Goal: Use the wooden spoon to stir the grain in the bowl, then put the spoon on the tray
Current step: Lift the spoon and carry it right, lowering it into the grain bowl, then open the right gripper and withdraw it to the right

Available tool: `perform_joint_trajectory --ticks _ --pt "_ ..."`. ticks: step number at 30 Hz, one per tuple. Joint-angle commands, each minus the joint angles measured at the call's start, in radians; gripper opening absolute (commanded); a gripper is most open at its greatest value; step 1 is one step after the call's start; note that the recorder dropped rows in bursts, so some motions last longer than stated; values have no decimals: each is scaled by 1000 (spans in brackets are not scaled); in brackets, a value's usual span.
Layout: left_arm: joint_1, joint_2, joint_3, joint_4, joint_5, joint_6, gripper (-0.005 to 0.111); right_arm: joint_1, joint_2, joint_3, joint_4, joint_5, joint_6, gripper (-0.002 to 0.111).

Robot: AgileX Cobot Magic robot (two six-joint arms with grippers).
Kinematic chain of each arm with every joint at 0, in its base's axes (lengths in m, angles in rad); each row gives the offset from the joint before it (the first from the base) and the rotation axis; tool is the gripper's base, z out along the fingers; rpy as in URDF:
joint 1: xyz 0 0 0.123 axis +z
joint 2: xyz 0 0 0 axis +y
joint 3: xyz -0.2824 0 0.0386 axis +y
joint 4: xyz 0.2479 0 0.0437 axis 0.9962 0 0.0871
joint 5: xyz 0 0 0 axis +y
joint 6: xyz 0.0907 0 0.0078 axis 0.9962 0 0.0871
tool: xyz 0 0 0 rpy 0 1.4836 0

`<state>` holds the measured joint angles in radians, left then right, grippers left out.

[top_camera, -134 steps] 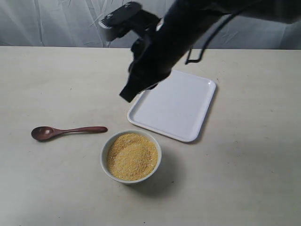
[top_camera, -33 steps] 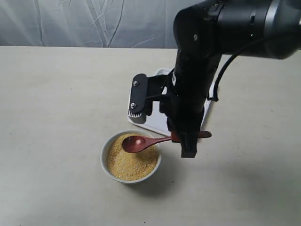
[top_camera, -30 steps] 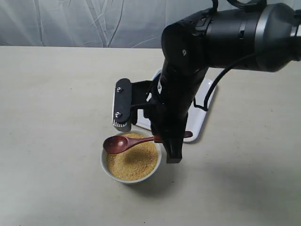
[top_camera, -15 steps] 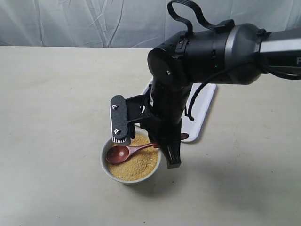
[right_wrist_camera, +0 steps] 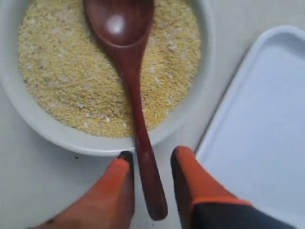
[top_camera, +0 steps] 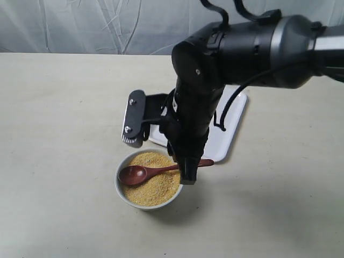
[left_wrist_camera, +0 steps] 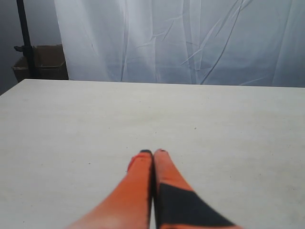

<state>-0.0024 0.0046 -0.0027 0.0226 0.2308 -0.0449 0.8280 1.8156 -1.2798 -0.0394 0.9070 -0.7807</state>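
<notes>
One second on, right pincer (right_wrist_camera: 152,155) has released wooden spoon (right_wrist_camera: 125,28) handle, scoop now lowered onto grain (right_wrist_camera: 62,71) in bowl (right_wrist_camera: 86,145): tray (right_wrist_camera: 257,119) pending. Left pincer (left_wrist_camera: 153,152) closed, empty.

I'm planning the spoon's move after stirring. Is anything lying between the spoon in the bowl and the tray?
Nothing visible does. The wooden spoon has its scoop on the grain and its handle between the right gripper fingers. The tray sits right beside the bowl, with only the bowl's rim and bare table between.
</notes>
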Motion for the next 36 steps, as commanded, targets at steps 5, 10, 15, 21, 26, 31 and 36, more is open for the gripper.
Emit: perform_joint_trajectory --ticks 5,10,15,21,26,31,36 --pt "2 -5 3 -2 -5 2 0 -2 -161 -30 -19 123 341 29" --pt "-1 -5 3 -2 -5 2 0 -2 -255 44 55 -47 535 29" --pt "-1 -5 3 -2 -5 2 0 -2 -382 291 231 -402 576 29" --pt "-1 -5 3 -2 -5 2 0 -2 -516 660 613 -894 577 29" --pt "-1 -5 3 -2 -5 2 0 1 -586 894 832 -1147 698 29" --pt "-1 -5 3 -2 -5 2 0 1 -630 1079 450 -1362 1337 29" --pt "-1 -5 3 -2 -7 2 0 1 -603 1236 278 -1743 1769 29"
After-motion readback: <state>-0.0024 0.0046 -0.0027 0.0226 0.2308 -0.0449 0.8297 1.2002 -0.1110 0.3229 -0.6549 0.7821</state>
